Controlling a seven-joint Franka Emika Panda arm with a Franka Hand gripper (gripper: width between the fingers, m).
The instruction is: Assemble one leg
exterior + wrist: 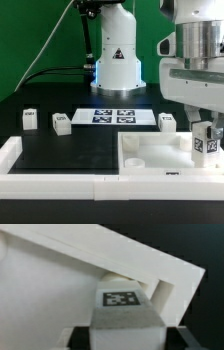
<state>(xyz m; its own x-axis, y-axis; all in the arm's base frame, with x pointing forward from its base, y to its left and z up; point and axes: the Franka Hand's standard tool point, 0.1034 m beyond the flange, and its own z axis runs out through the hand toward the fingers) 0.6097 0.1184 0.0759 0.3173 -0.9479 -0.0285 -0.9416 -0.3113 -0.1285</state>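
My gripper [205, 146] is shut on a leg [206, 143], a small white block with a black-and-white tag. It holds the leg over the corner of the large white tray-like piece [140, 160] on the exterior view's right. In the wrist view the held leg [122, 308] stands between my dark fingers [84, 336], right at the inner corner of the tray piece [60, 280]. Three more legs stand on the black table: one at the exterior view's left [29, 120], one beside it [62, 123], one near the tray piece [166, 121].
The marker board [112, 116] lies on the table behind the legs. The robot's white base [115, 60] stands at the back. A white rail [50, 185] runs along the front edge, with a raised end [8, 152] at the exterior view's left.
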